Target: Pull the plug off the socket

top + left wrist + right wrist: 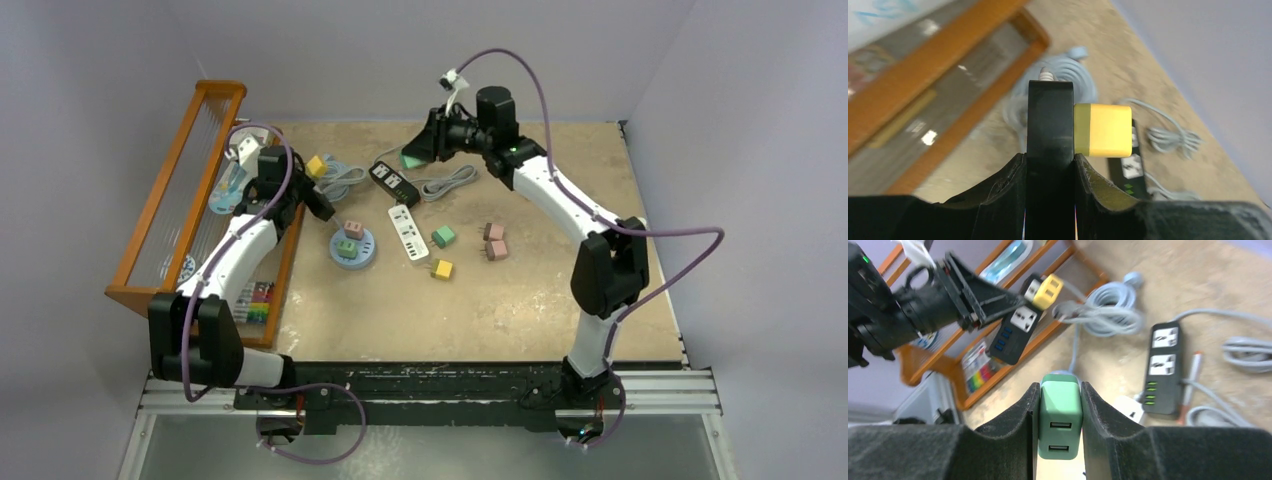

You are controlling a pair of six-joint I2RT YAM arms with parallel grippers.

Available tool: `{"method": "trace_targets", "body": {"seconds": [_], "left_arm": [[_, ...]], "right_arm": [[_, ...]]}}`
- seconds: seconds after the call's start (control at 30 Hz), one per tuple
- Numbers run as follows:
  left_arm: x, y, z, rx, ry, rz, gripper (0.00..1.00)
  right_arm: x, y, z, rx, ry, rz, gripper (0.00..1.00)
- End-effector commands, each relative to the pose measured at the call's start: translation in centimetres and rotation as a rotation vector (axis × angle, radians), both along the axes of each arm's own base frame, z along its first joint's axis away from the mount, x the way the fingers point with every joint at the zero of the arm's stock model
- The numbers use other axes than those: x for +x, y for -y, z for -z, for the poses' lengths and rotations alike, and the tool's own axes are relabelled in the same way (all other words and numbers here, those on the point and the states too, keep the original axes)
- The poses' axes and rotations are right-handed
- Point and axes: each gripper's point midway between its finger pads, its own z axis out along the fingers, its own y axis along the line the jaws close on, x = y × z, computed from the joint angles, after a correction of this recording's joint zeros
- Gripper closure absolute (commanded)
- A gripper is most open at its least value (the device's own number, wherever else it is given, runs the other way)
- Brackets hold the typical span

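Tan table (500, 310) with pale grey walls around it and a wooden rack (170, 190) along the left edge. Right pincer (1060, 390) is clamped on a green plug (1060, 422), one finger on each side, USB ports facing the wrist camera. It's up near the back of the table and not sitting in any socket. Left pincer (1049, 159) is closed on a black power strip (1049, 120), held off the table next to the rack, and a yellow plug (1103, 130) is stuck into its face near the far end. Down on the table are a second black strip (393, 182), a white strip (407, 232), a round blue hub (352, 250), grey cable coils (340, 178) and a few loose plugs (444, 237) around the middle.
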Motion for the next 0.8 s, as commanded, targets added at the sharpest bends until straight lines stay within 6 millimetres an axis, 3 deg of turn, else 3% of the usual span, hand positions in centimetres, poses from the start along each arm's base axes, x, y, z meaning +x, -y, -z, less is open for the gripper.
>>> {"method": "trace_targets", "body": {"seconds": [0.0,0.2,0.47,0.77], "left_arm": [[1.1,-3.8,-4.1,0.120,0.095,-0.166,1.00],[1.1,-4.2,-4.7,0.155,0.097,-0.156,1.00],[1.4,-4.0,-5.4,0.230,0.082,-0.080,1.00],[1.2,-4.0,-5.6,0.276,0.059,-0.018,1.00]], "right_arm": [[0.5,1.6,-4.7,-0.088,0.170,0.121,1.00],[-0.8,2.8,-2.9,-0.052,0.100,0.073,1.00],[-0.7,7.1,-1.1,0.000,0.040,0.096,1.00],[-0.8,9.7,3.8,-0.057,-0.064,0.149,1.00]]}}
